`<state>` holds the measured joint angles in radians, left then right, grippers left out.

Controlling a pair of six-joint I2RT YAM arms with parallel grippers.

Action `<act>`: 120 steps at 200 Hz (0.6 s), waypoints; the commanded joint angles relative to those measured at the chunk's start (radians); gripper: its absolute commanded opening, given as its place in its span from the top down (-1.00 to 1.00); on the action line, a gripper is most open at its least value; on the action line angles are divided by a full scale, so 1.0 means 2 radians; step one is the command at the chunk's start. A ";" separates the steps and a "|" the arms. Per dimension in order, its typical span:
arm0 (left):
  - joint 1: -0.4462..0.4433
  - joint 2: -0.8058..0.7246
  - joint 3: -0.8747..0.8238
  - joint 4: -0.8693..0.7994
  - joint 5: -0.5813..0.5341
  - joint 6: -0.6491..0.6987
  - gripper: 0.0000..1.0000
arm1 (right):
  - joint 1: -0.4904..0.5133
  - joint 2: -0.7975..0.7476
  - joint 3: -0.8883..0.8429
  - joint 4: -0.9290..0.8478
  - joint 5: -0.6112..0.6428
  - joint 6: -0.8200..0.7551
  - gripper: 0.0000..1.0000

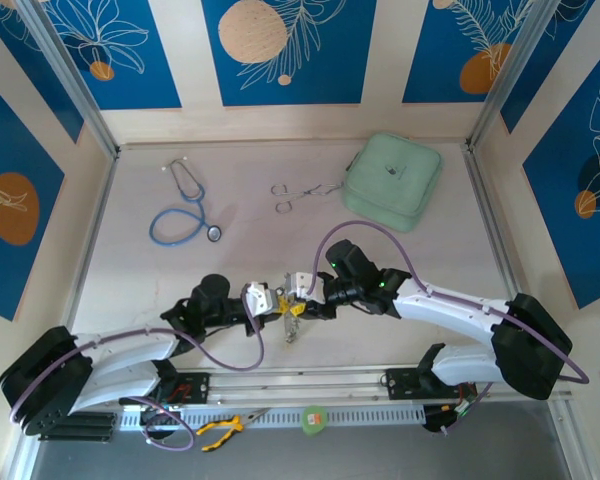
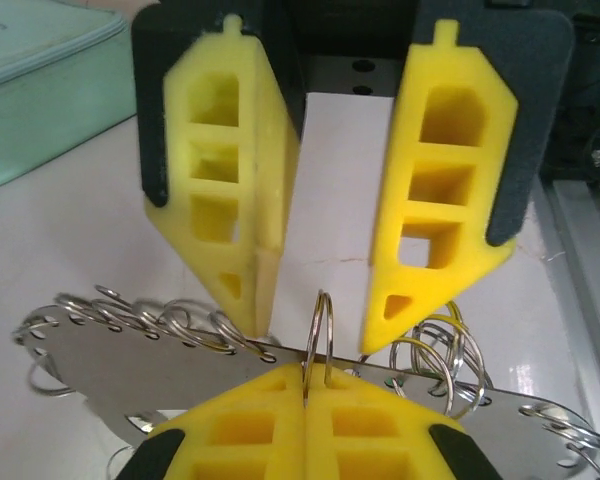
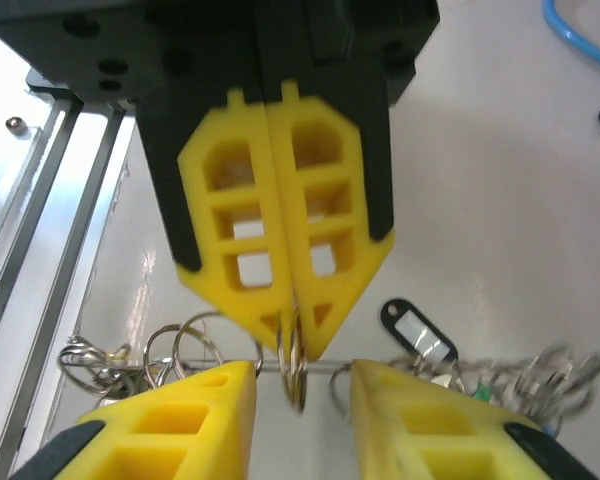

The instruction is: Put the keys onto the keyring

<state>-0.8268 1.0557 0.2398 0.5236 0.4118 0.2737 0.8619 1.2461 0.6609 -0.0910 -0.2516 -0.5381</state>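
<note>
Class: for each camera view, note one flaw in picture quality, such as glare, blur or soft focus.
Top external: soft, with fine detail at the grippers and keyring blurred. Left wrist: the table is washed out to near white. Right wrist: the bunch of rings at the right edge is smeared, and the rails at left are overexposed.
</note>
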 commanded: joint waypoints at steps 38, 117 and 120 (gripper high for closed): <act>-0.018 -0.025 0.079 -0.163 -0.089 0.055 1.00 | -0.004 -0.019 0.069 -0.139 0.046 -0.037 0.33; -0.031 -0.010 0.116 -0.233 -0.106 0.061 1.00 | -0.002 -0.009 0.074 -0.094 0.052 -0.026 0.48; -0.032 -0.010 0.116 -0.233 -0.106 0.061 1.00 | -0.003 -0.009 0.073 -0.091 0.048 -0.025 0.49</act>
<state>-0.8757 1.0298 0.4370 0.0818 0.2077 0.3759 0.8646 1.2285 0.8070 -0.3058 -0.1226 -0.5903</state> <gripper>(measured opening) 0.064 0.267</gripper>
